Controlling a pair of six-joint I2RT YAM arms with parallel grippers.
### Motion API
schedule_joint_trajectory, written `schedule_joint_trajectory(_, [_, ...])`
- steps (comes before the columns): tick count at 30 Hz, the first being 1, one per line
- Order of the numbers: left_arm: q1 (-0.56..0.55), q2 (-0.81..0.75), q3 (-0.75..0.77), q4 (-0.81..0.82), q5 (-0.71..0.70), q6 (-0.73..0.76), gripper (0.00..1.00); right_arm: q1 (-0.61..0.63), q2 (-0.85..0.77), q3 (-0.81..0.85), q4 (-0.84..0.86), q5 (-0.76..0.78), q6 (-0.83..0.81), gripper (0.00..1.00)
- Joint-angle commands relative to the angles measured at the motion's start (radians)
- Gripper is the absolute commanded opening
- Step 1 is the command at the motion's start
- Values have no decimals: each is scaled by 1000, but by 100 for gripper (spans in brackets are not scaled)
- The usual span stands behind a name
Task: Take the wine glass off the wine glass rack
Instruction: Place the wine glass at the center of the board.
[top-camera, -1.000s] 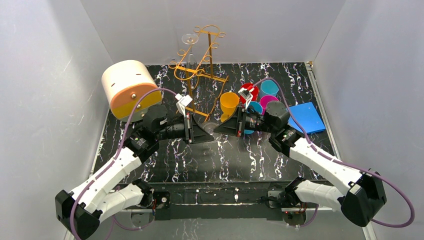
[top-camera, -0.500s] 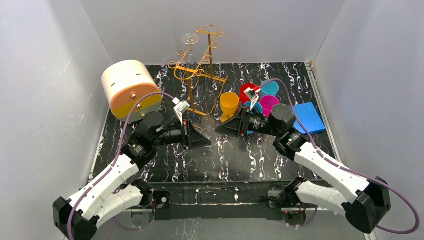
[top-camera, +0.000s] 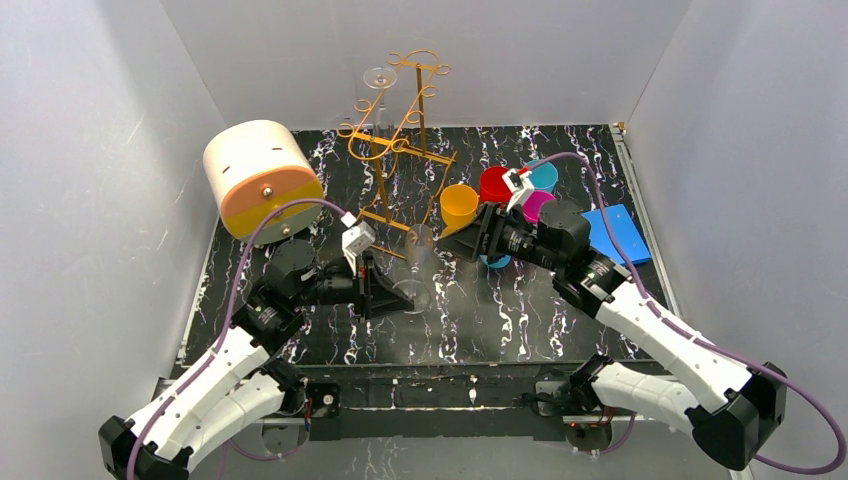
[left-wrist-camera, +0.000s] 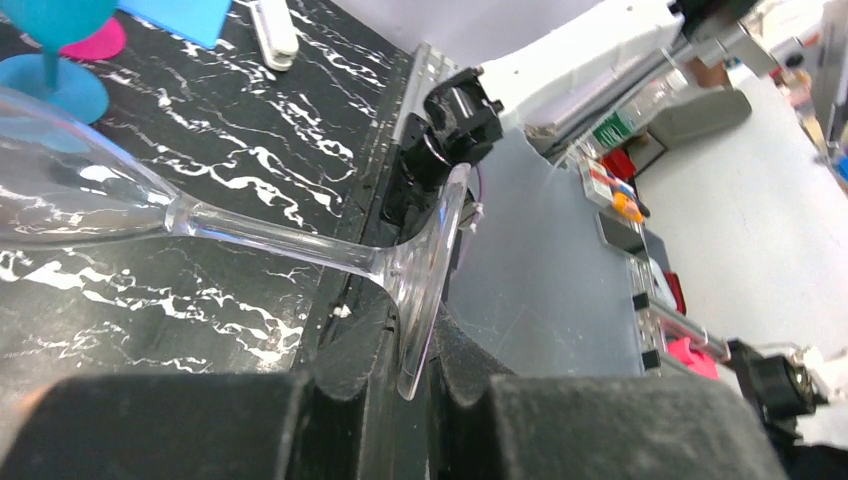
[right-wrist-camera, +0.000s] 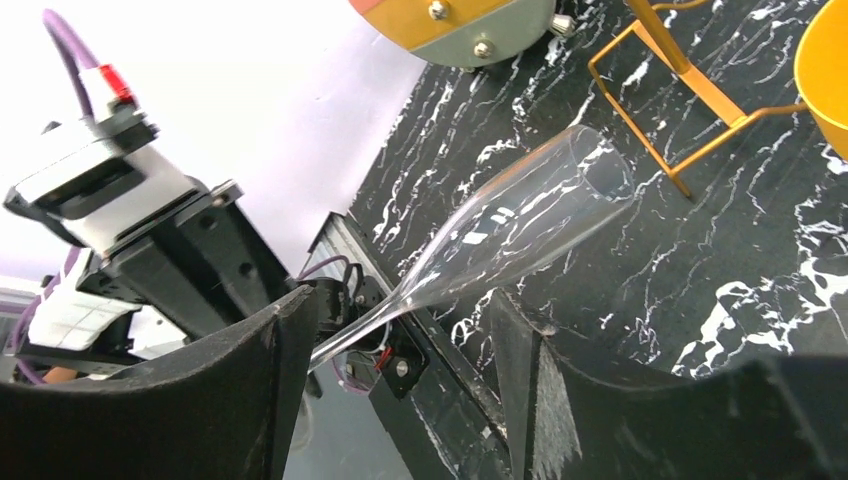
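Observation:
A clear wine glass (top-camera: 418, 250) is off the golden wire wine glass rack (top-camera: 400, 140) and tilted over the black marbled table. My left gripper (top-camera: 390, 295) is shut on the edge of its foot (left-wrist-camera: 425, 300), and the stem (left-wrist-camera: 280, 238) and bowl (left-wrist-camera: 60, 190) reach away from the jaws. My right gripper (top-camera: 462, 240) stands open just right of the glass. In the right wrist view the bowl (right-wrist-camera: 530, 220) and stem run between the spread fingers (right-wrist-camera: 280, 370) without touching them. A corner of the rack's base (right-wrist-camera: 680, 100) lies just beyond.
A second clear glass (top-camera: 378, 78) hangs at the rack's top left. A cream-and-orange cylindrical box (top-camera: 262, 178) lies at the back left. Orange (top-camera: 459, 205), red (top-camera: 495, 183) and magenta (top-camera: 535, 205) cups cluster behind the right gripper. A blue flat piece (top-camera: 612, 232) lies at the right.
My right gripper has opened, let go of the glass and drawn back to the right. The left gripper has carried the glass nearer and slightly left, away from the rack.

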Motion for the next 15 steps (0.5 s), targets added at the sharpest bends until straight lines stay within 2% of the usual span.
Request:
schedule_joint_trajectory(1, [-3, -25, -12, 89, 179, 82, 0, -7, 23, 85, -71, 25, -42, 73])
schedule_joint_trajectory(5, [-3, -39, -13, 73, 244, 127, 0, -24, 22, 95, -74, 9, -68, 78])
schedule_joint_trajectory(8, [-4, -55, -10, 55, 258, 174, 0, -91, 68, 178, -218, -19, -130, 82])
schedule_joint_trajectory(11, [-4, -67, -14, 98, 279, 177, 0, -185, 119, 218, -253, -210, -139, 83])
schedule_joint_trajectory(15, [-4, -52, 17, 83, 307, 224, 0, -330, 173, 226, -198, -517, -37, 85])
